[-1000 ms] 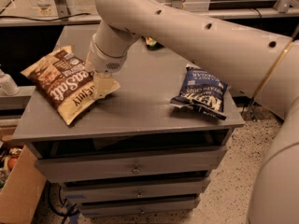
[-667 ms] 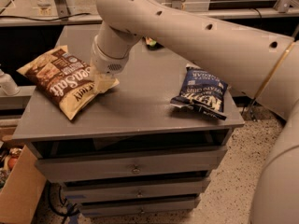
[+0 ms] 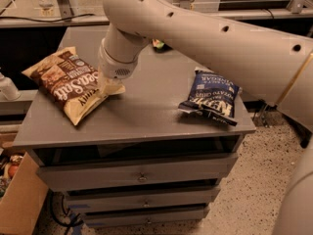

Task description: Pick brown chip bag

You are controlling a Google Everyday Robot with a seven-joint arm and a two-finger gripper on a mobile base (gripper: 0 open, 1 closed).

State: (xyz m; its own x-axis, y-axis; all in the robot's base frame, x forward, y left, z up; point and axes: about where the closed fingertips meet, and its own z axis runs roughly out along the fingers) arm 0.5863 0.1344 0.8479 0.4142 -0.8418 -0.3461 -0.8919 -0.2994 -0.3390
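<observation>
Compared to a second ago, the arm's (image 3: 220,38) wrist has crept a little to the right and stayed at about the same height, and the brown chip bag (image 3: 63,84) has barely budged, maybe a tiny nudge at its lower corner. The blue chip bag (image 3: 210,98) hasn't moved at all.

There's only the one camera view, looking down at a grey cabinet (image 3: 146,111). The brown chip bag lies flat on the left part of the top, turned on a diagonal, with the white "Sea Salt" lettering facing up and the tan end pointing toward the front edge. The gripper (image 3: 111,87) is right at the bag's right-hand edge, low over the surface and tucked under the fat round wrist. That wrist blocks most of it, but the claw is clamped on the bag. All I get is a pale bit poking out over the bag's right corner.

The blue chip bag sits on the right side of the top, well apart from the brown one, a bit crumpled. Something small and green (image 3: 157,44) peeks out behind the arm near the back. Drawers (image 3: 142,173) run down the front of the cabinet, a cardboard box (image 3: 19,204) sits at the lower left, and the speckled floor (image 3: 254,190) shows on the right.
</observation>
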